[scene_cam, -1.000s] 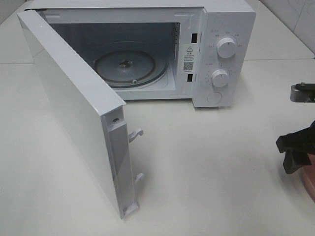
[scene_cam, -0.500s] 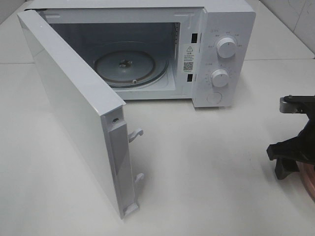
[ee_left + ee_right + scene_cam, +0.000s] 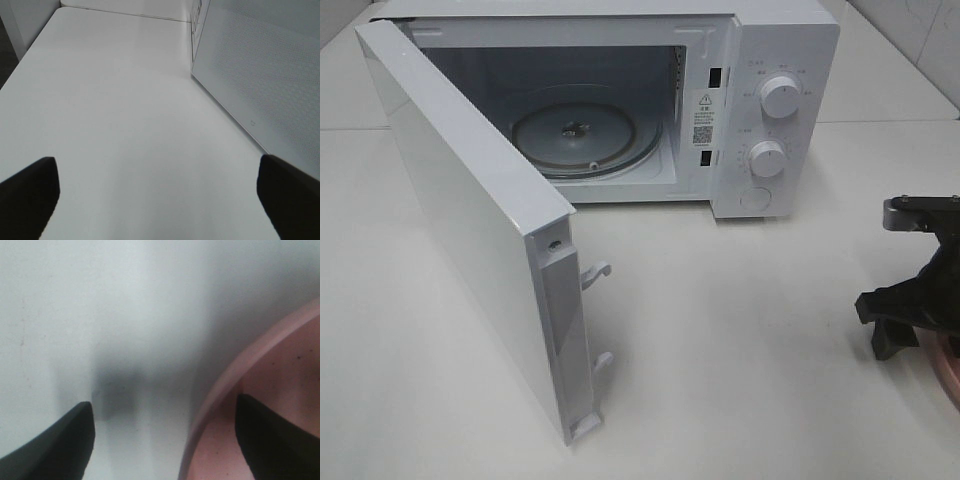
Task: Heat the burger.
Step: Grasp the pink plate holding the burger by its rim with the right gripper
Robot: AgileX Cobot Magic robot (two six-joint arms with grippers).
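Note:
The burger is out of view in every frame. At the right edge of the exterior high view, my right gripper hangs low over the rim of a pink plate. In the right wrist view the right gripper is open and straddles the plate rim: one dark finger is over the table and the other finger is over the plate's inside. My left gripper is open above bare table, with nothing between its fingers. It does not show in the exterior high view.
A white microwave stands at the back, its door swung wide open toward the front left. The glass turntable inside is bare. The door's outer face runs alongside the left gripper. White table lies in front.
My right gripper has moved left and slightly toward the front in the exterior high view, coming further into the picture. The microwave and door have not moved.

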